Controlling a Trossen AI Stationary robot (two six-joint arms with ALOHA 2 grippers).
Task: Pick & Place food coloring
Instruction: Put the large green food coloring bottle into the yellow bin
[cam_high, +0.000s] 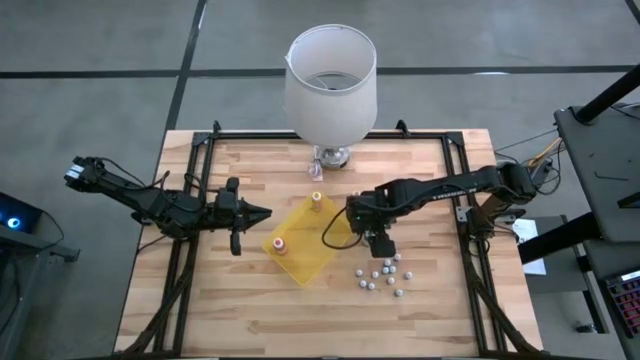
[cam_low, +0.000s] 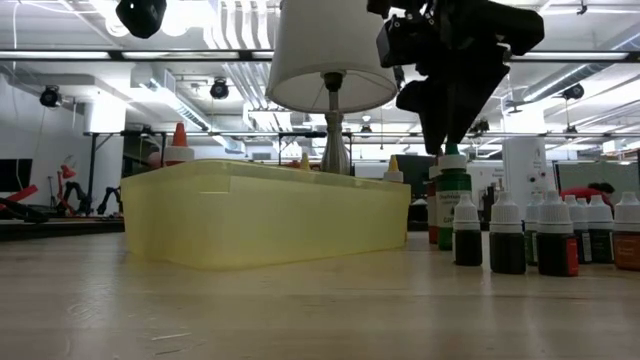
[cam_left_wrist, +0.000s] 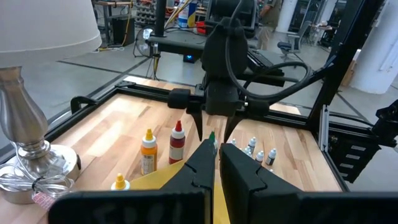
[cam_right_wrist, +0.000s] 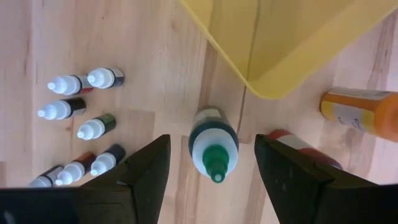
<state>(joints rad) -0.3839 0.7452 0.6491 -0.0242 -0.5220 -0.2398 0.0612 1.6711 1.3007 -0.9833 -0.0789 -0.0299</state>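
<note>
Right claw parked over a green-capped bottle, nothing grabbed yet

The right claw (cam_right_wrist: 214, 165) is spread wide, straddling the green-capped food coloring bottle (cam_right_wrist: 213, 142), which stands upright on the counter (cam_high: 250, 300) just off the corner of the yellow tray (cam_high: 305, 238), with a finger (cam_right_wrist: 140, 171) on either side and clear gaps, so no contact. From the high view that bottle is totally hidden under the arm. A bunch of small white-capped bottles (cam_high: 380, 275) sits nearby toward the counter's front right; their contents are too small to make out from above. An orange bottle (cam_right_wrist: 360, 112) and a red one (cam_right_wrist: 305, 148) are half cut off in the wrist shot. The left claw (cam_high: 262, 213) is pinched shut and empty, hovering by the tray's left side. A lamp (cam_high: 330, 85) sits at the back edge, and its shade hides what's under it.
</note>
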